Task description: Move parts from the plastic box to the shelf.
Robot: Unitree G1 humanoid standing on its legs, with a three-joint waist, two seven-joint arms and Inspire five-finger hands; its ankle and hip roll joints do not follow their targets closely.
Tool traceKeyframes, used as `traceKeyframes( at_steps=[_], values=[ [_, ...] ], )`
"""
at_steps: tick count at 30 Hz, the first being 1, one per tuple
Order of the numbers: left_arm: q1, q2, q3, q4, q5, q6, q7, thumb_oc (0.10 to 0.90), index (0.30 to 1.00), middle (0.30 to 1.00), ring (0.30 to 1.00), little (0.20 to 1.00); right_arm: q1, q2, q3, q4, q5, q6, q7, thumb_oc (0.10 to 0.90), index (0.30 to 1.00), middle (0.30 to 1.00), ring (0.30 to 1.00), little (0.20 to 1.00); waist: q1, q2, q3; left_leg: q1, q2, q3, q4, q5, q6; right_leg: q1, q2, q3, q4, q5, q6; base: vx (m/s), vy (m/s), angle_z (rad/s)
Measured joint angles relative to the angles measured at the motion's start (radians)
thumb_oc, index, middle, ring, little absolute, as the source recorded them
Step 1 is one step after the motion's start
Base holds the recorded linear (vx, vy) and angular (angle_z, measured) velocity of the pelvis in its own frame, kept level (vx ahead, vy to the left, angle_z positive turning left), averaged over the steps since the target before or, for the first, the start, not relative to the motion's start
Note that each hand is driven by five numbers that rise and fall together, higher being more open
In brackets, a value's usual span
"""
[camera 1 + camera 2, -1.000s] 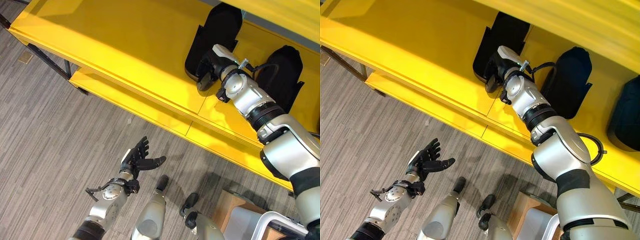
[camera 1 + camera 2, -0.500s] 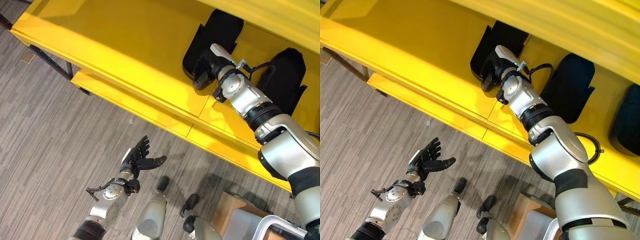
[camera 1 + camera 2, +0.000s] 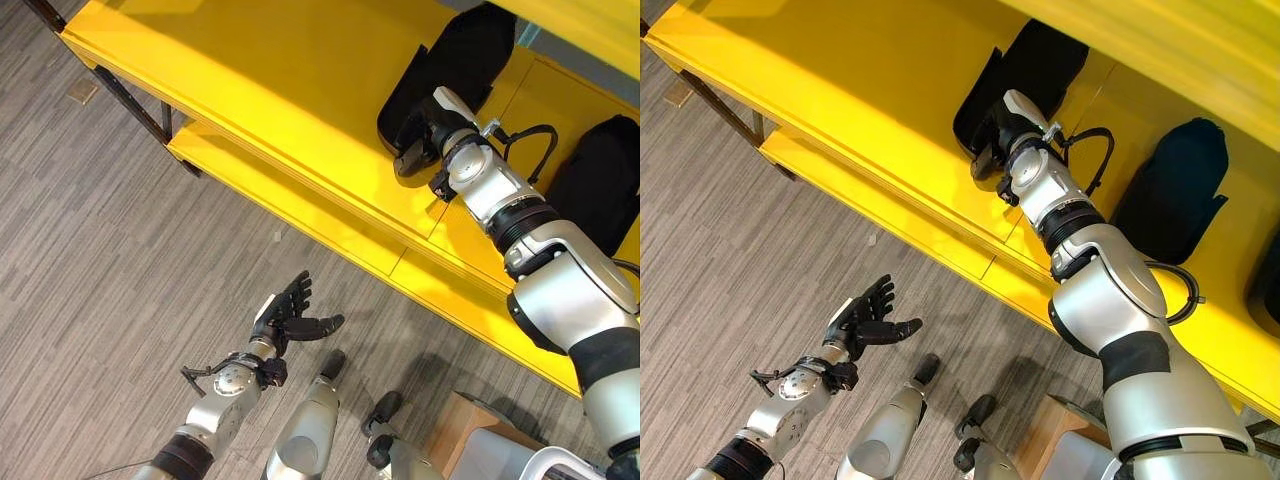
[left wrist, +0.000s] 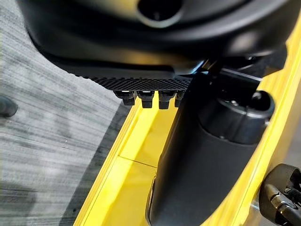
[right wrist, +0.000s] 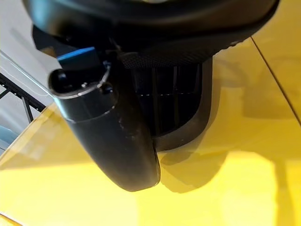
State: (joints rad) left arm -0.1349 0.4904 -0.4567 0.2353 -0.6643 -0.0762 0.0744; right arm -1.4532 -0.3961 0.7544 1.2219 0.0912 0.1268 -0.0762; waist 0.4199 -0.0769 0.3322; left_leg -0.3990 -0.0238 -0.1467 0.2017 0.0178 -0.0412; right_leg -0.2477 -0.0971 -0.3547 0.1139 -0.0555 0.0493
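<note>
The right hand (image 3: 418,140) reaches onto the yellow shelf (image 3: 300,90) and sits at the near end of a black moulded part (image 3: 450,70) lying on the shelf board; in the right wrist view the thumb (image 5: 108,136) lies against the part's ribbed edge, but whether the fingers are curled round it I cannot tell. A second black part (image 3: 590,180) lies further along the same shelf, well apart to the right. The left hand (image 3: 290,318) hangs low over the grey floor (image 3: 110,270), fingers spread and holding nothing.
</note>
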Motion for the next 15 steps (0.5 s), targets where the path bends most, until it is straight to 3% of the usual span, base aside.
traceKeyframes(
  at_steps=[7,14,15],
  values=[
    [-0.003,0.005,-0.013,0.0,0.0,0.0,-0.001,0.9,1.0,1.0,1.0,1.0,-0.002,0.004,-0.02,0.008,0.016,0.0,0.0,0.4,0.3,0.3,0.3,0.3,0.013,0.0,0.0,-0.003,0.0,0.005,-0.016,0.001,0.004,-0.063,-0.026,-0.003,0.126,-0.062,0.001,0.0,-0.002,0.05],
    [-0.002,0.005,-0.017,0.0,0.0,0.0,0.0,0.9,1.0,1.0,1.0,1.0,-0.002,0.016,-0.019,0.007,0.032,-0.001,0.001,0.4,0.3,0.3,0.3,0.3,0.024,0.0,0.0,-0.004,0.003,0.003,-0.016,0.002,0.005,-0.083,-0.028,0.0,0.156,-0.077,-0.019,0.0,0.0,0.0],
    [-0.002,0.004,-0.018,0.0,0.0,0.0,-0.001,0.9,1.0,1.0,1.0,1.0,-0.002,0.019,-0.019,0.007,0.032,-0.001,0.001,0.418,0.325,0.325,0.325,0.325,0.024,0.0,0.0,-0.004,0.003,0.004,-0.016,0.002,0.005,-0.083,-0.028,0.001,0.16,-0.077,-0.019,0.0,0.0,0.0]
  ],
)
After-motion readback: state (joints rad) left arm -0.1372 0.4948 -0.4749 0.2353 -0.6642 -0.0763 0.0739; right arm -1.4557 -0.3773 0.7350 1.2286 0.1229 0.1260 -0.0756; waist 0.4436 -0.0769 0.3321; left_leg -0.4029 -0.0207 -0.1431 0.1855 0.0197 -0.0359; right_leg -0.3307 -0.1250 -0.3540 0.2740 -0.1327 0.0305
